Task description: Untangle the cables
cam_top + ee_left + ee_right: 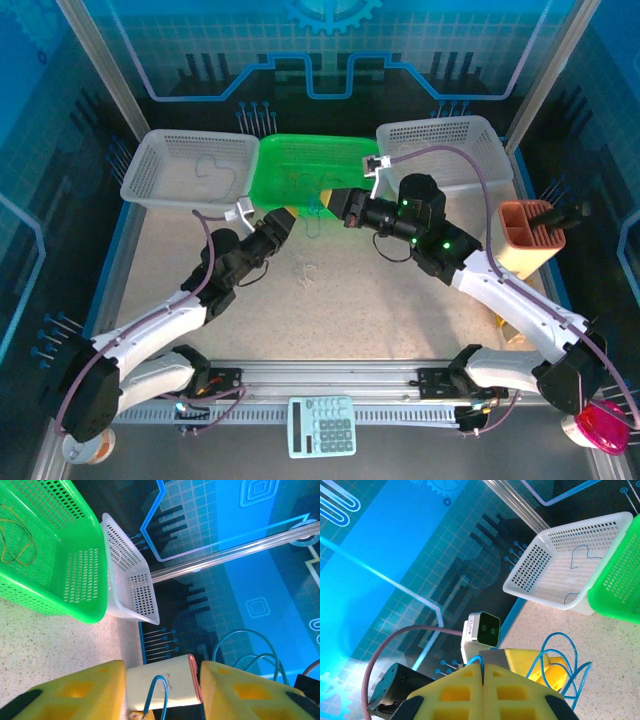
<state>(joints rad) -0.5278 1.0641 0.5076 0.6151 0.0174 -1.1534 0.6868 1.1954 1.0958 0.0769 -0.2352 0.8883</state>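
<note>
A thin blue cable (561, 666) loops in the air between my two grippers; in the top view the blue cable (316, 224) hangs just in front of the green basket. My right gripper (482, 668) is shut on one end of it, which pokes out at the seam of the yellow fingers. My left gripper (162, 692) stands open, and an arc of the blue cable (158, 689) rises in its wide gap. A whitish cable (305, 270) lies on the table. A yellowish cable (17, 542) rests in the green basket (75, 570). Another blue cable (582, 557) lies in the left white basket (540, 565).
Left white basket (190, 168), green basket (305, 165) and right white basket (445, 150) line the back. An orange holder (525, 235) stands at the right. A calculator (322, 425) sits on the front rail, and a pink object (604, 427) sits at the bottom right corner.
</note>
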